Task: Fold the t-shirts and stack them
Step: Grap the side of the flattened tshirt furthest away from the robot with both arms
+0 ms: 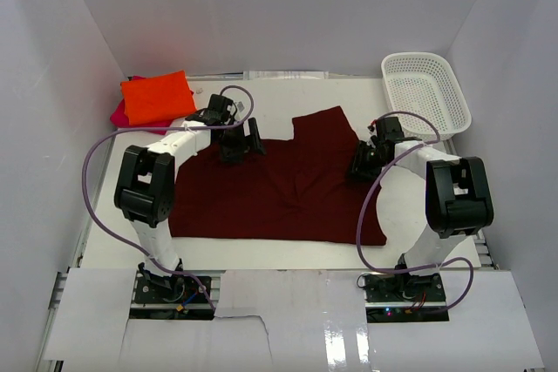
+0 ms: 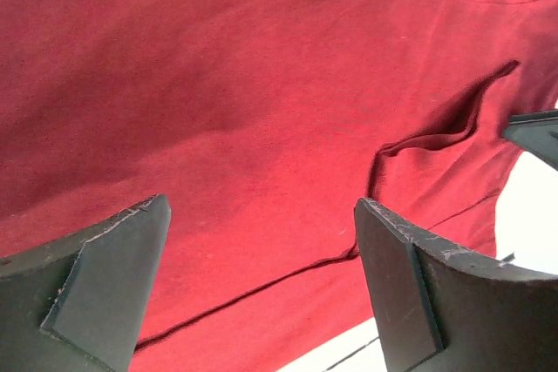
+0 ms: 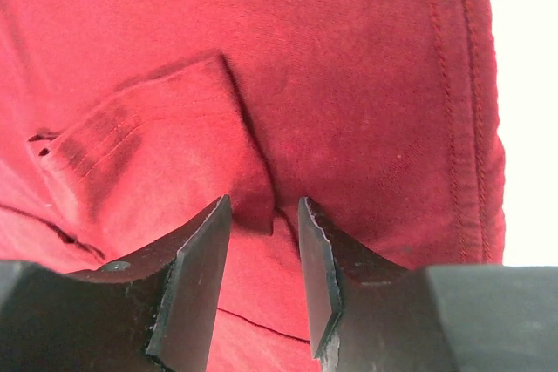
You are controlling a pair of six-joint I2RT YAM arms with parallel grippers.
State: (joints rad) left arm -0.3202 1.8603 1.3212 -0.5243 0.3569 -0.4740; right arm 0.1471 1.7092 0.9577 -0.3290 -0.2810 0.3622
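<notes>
Pose: elbows raised over 6 o'clock bases, wrists tipped down | maroon t-shirt (image 1: 279, 193): spread flat, table (image 1: 261, 254) centre | right gripper (image 3: 266, 206): shirt's 3 o'clock edge, jaws narrowed about a raised fold, pinch unclear | left gripper (image 2: 261, 205): shirt's 11 o'clock edge, jaws wide apart over cloth | orange t-shirt (image 1: 157, 98): atop pink t-shirt (image 1: 118, 115), mostly hidden, 10 o'clock corner | basket (image 1: 453, 98): 2 o'clock corner

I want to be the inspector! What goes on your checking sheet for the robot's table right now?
Surface: white table, shirt across its middle.
Job's things: maroon t-shirt spread flat; orange t-shirt folded on pink t-shirt, far left.
Clutter: white mesh basket, far right.
Grippers: left gripper open over the maroon shirt; right gripper jaws near together around a cloth fold, grip unclear.
Cables: purple cables loop off both arms.
Surroundings: plain white walls.
</notes>
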